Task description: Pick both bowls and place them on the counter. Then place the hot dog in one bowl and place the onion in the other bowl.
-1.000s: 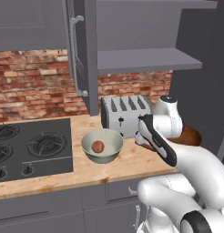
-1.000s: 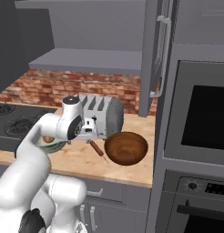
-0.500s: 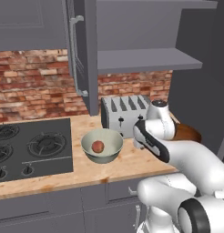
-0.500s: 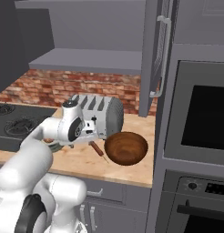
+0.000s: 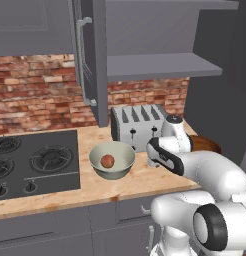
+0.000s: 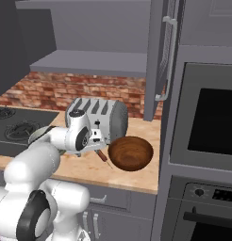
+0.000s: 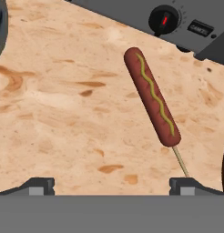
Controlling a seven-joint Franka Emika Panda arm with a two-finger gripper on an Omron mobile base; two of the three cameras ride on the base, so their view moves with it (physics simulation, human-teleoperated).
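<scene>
The hot dog (image 7: 152,98) lies on the counter (image 7: 63,113) in front of the toaster, its thin stick pointing toward my right fingertip (image 7: 186,185). My gripper (image 7: 113,186) hovers just above it, open, with nothing between the fingers. Seen from the right base, the gripper (image 6: 98,143) hangs over the hot dog (image 6: 103,155), right beside the dark reddish-brown bowl (image 6: 131,153), which stands empty on the counter. The pale grey-green bowl (image 5: 112,160) stands left of my arm with the onion (image 5: 108,160) inside it. My arm partly hides the dark bowl (image 5: 205,145).
A silver toaster (image 5: 140,126) stands against the brick wall just behind the hot dog. The black stove top (image 5: 30,160) lies to the left. An open cabinet door (image 5: 92,60) hangs above the counter. A tall oven unit (image 6: 203,141) closes off the right side.
My hand has come down and a little closer to the counter over the hot dog. Both bowls, the onion and the hot dog have stayed put. The jaws stay open.
</scene>
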